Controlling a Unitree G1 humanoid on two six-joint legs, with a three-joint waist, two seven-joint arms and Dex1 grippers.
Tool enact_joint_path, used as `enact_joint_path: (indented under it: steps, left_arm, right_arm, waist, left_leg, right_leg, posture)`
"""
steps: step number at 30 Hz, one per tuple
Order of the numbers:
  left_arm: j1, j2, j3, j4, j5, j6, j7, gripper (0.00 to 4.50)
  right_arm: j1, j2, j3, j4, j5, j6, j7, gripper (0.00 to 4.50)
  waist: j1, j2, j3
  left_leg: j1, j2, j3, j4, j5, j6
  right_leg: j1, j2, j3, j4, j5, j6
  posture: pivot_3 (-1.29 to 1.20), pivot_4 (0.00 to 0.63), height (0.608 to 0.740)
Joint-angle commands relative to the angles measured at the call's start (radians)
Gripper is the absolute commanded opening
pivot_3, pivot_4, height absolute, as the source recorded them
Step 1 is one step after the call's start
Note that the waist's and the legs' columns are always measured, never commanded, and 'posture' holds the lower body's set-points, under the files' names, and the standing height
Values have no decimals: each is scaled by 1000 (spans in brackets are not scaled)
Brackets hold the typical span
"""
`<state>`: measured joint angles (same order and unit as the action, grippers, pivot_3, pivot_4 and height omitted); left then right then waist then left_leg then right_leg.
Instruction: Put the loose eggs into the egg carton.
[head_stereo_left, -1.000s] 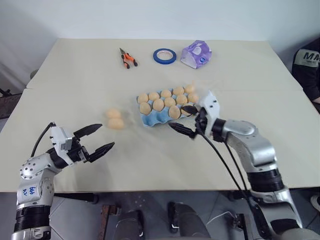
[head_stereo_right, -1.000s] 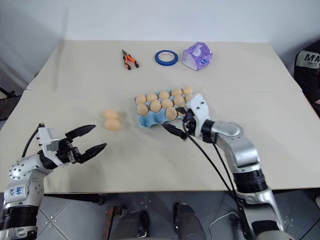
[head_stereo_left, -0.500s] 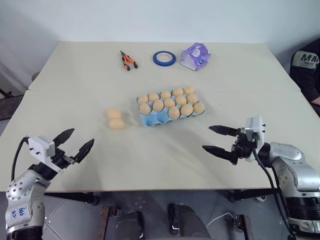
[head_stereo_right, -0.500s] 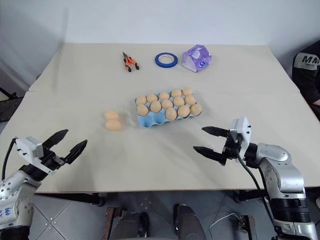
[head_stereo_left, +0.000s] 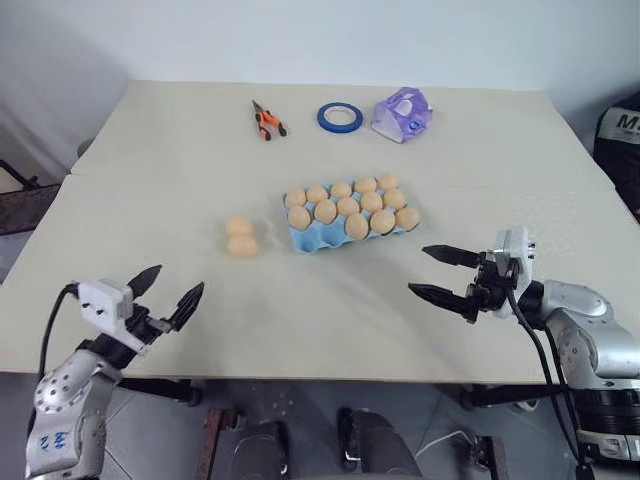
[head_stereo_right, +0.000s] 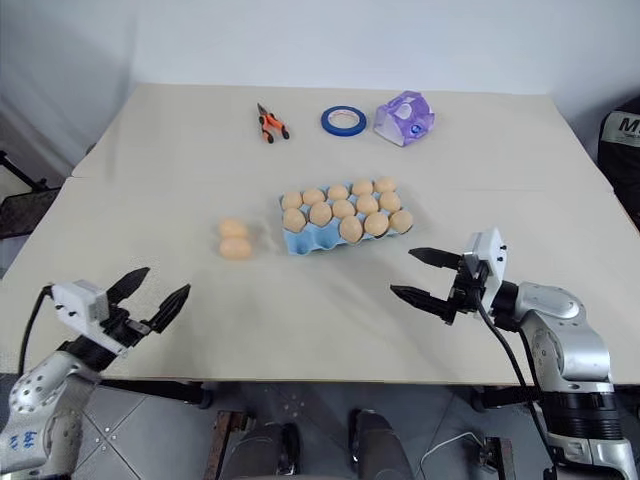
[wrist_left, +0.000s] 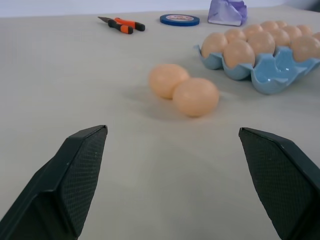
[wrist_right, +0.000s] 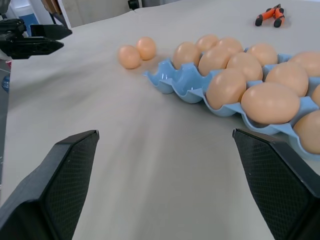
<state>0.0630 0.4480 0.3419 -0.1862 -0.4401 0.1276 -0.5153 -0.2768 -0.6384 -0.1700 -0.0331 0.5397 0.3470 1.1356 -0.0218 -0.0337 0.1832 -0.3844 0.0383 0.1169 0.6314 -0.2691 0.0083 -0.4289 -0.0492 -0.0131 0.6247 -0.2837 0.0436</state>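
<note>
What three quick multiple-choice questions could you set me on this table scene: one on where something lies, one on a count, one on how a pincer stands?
1. Where do the loose eggs lie?
A. On the table beside the egg carton, on the left pincer's side
B. Inside the tape roll
C. Between the right pincer's fingers

2. How many eggs lie outside the carton?
A. None
B. Two
C. Five

3. How is the left pincer?
A. Shut on an egg
B. Shut and empty
C. Open and empty

Answers: 1 A, they sit together on bare table by the carton's end. 2 B, two touching eggs show there. 3 C, its fingers stand wide apart with nothing between.
</note>
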Motion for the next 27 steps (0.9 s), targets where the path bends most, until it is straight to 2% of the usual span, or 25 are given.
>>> enact_joint_path:
  steps: [1,9,14,22,23,27]
  left_arm:
    - [-102,-23,-84,29,81,3,50,4500]
    - [-305,-111,-193,221,204,-10,145,4500]
    - [-355,-131,-199,318,225,-19,164,4500]
    - [-381,-156,-218,365,246,-33,166,4500]
    - [-383,-158,-218,370,248,-34,168,4076]
    - [-384,-162,-221,375,259,-43,171,3008]
  right_arm:
    - [-17,-4,-12,-16,5,-16,-16,4481]
    - [2,8,-3,-49,7,-10,-58,4481]
    - [11,6,-8,-64,11,0,-82,4481]
    - [17,4,-8,-77,17,20,-113,4481]
    - [16,4,-7,-78,16,22,-117,4500]
    - [11,5,-6,-74,14,27,-126,4500]
  waist:
    - [0,0,0]
    - [-6,0,0]
    - [-6,0,0]
    - [-3,0,0]
    - [-3,0,0]
    - [-3,0,0]
  left_leg:
    - [0,0,0,0,0,0]
    - [-1,0,1,0,2,4]
    - [0,0,1,1,2,4]
    - [-1,0,1,4,2,4]
    - [-1,0,1,4,2,4]
    - [-1,0,1,4,2,4]
  right_leg:
    - [0,0,0,0,0,0]
    - [0,2,0,0,1,2]
    - [0,3,0,1,1,2]
    - [0,2,1,2,2,3]
    - [0,2,1,2,2,3]
    - [0,2,1,2,2,3]
  posture:
    - [0,150,740]
    - [0,150,740]
    - [0,150,740]
    - [0,150,740]
    - [0,150,740]
    - [0,150,740]
